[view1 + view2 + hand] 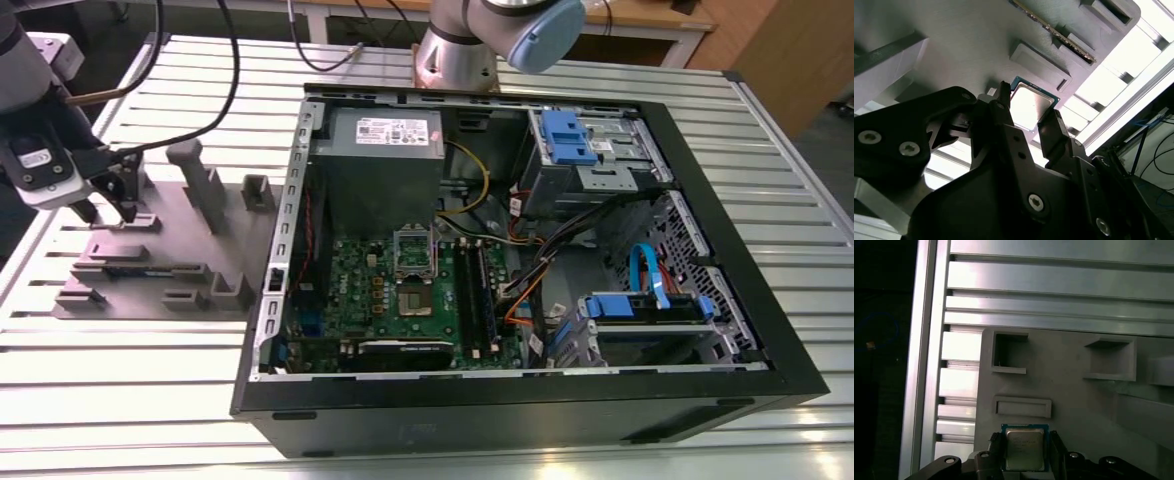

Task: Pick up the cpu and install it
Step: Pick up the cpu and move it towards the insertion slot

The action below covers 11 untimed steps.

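The cpu (1024,450), a small square chip with a silvery top and thin rim, lies low over the grey fixture tray (167,265) at the exterior view's left. My gripper (110,214) reaches down onto that tray. In both wrist views its two black fingers (1003,107) press against opposite edges of the cpu (1030,106), so the gripper (1025,441) is shut on it. Whether the chip is raised off the tray cannot be told. The motherboard socket (415,300) lies in the open computer case (534,390), its metal frame (411,245) hinged up.
The tray carries upright grey posts (200,180) and recesses (1010,354) close to my fingers. The case wall (283,240) rises between tray and motherboard. Cables (534,270), a grey power supply (384,140) and blue drive brackets (647,305) crowd the case. The slatted aluminium table (134,400) lies around.
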{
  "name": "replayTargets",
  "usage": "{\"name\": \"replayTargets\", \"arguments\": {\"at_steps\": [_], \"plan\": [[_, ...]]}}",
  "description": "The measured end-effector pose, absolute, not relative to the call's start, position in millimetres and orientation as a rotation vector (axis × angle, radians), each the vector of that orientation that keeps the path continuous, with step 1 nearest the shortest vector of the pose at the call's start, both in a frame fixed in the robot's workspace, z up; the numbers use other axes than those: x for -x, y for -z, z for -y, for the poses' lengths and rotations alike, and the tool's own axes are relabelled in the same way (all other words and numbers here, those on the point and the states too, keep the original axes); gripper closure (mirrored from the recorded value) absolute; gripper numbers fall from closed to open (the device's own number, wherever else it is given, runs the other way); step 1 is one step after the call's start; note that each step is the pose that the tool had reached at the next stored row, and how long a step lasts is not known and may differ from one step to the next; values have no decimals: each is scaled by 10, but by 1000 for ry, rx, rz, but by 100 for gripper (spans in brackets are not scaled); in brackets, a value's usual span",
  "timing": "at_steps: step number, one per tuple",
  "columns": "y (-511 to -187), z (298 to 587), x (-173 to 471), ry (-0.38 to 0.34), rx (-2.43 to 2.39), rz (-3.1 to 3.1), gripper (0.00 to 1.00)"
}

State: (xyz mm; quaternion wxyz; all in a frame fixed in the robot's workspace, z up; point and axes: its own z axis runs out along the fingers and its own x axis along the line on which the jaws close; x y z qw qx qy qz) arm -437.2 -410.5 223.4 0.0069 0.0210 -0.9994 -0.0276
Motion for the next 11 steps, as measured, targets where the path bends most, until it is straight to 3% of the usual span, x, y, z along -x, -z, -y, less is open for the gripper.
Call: {"name": "replayTargets", "arguments": {"at_steps": [11], "plan": [[-2345, 4105, 4372, 87, -66, 3127, 53]]}}
